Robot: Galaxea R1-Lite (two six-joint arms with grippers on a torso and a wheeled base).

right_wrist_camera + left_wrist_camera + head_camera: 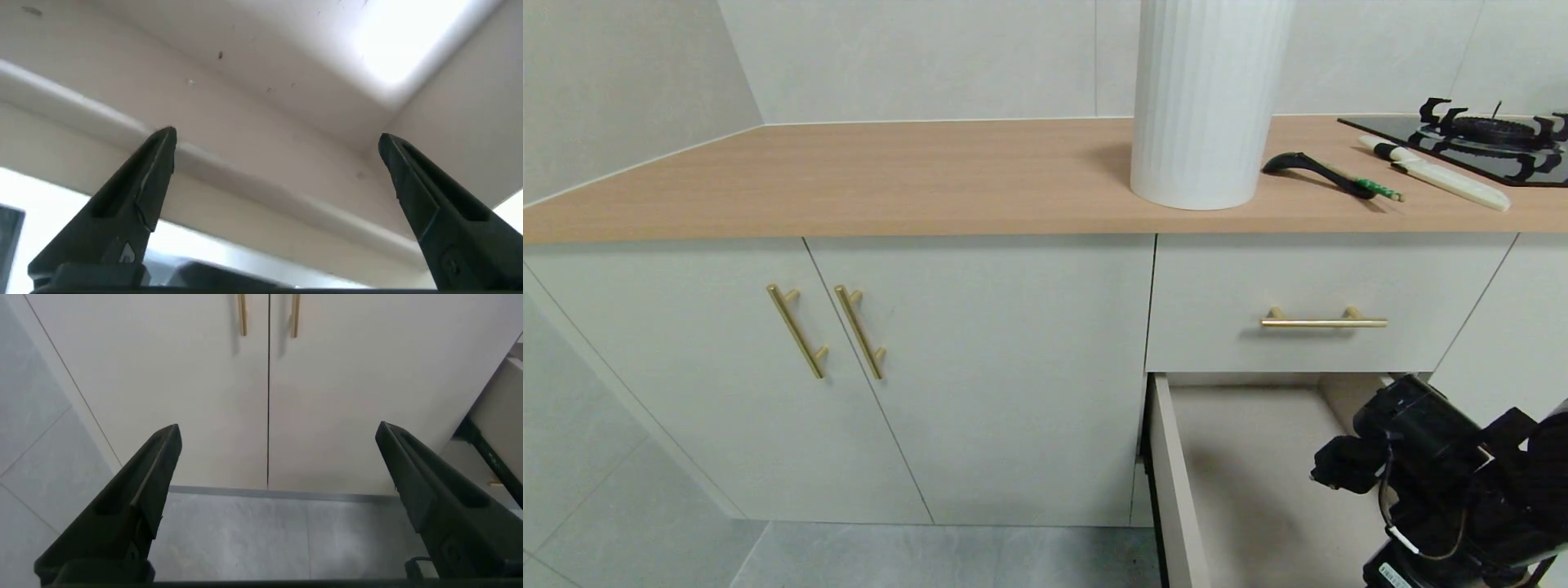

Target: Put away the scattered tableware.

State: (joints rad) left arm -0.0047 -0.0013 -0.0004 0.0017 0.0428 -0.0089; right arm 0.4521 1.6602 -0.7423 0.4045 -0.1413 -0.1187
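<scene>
The drawer (1172, 490) stood pulled out, and the part of its pale bottom not covered by the arm was bare. It was probably opened to receive the tableware. The right gripper (276, 137) hung low over the drawer, with its jaws spread wide and nothing between them, and it pointed down at the drawer's wall and bottom. From so low a place it could not reach the tableware; it would first need to rise to the tabletop (890, 180).

All the tableware lay flat on the tabletop above the drawer. There was a black spoon (1294, 162) with a thin green stick (1384, 192) at the end of its handle; whether the stick was a part of the spoon could not be told. A knife (1445, 181) with a pale blade lay near them, toward the stove (1486, 139), which was above the drawer and to its right. A white ribbed container (1205, 98) stood upright above the drawer's left side, just beside the spoon's bowl, so a careless approach could knock it.

The left gripper (278, 429) was left of the drawer, low, before the closed cabinet doors (343, 392) and above the floor (270, 539). Its jaws were also apart and empty. It seemed that nothing had been put away yet.
</scene>
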